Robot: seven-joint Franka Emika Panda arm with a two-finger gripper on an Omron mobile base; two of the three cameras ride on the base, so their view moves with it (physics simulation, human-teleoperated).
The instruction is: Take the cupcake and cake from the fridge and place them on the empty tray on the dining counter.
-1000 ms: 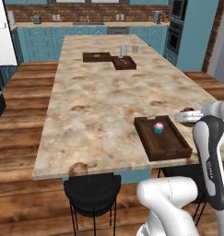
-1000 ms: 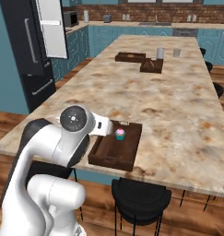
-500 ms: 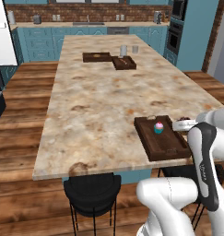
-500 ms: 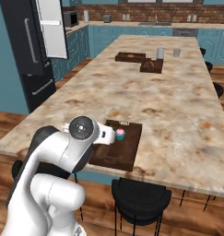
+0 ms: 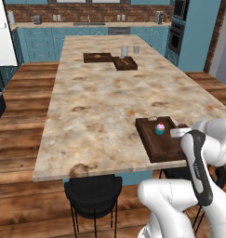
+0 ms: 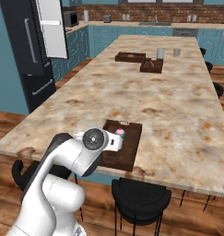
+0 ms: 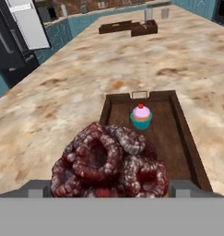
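I count three trays on the dining counter, all dark brown wood, rectangular, with raised rims. The tray I am working over sits at the near edge of the beige mottled marble top, low and right of centre in the left base view. The two far trays sit touching each other near the top centre of that view, with two small grey cups just behind them.

One cupcake stands upright on the near tray, just above the centre of the hand view: teal pleated wrapper, smooth pink frosting, red dot on top. There is one cake, a lumpy round mound of dark maroon coils with pale specks, filling the lower middle of the hand view right in front of the camera, between the fingertips. The gripper is clamped on it, jaws spread wide around its sides, over the near end of the tray; I cannot tell whether the cake touches the tray floor.

One fridge, tall and navy-black with grey bar handles, stands at the upper left of the right base view, one pale door panel swung out. I count two round black stools at the counter's near edge in the left base view.
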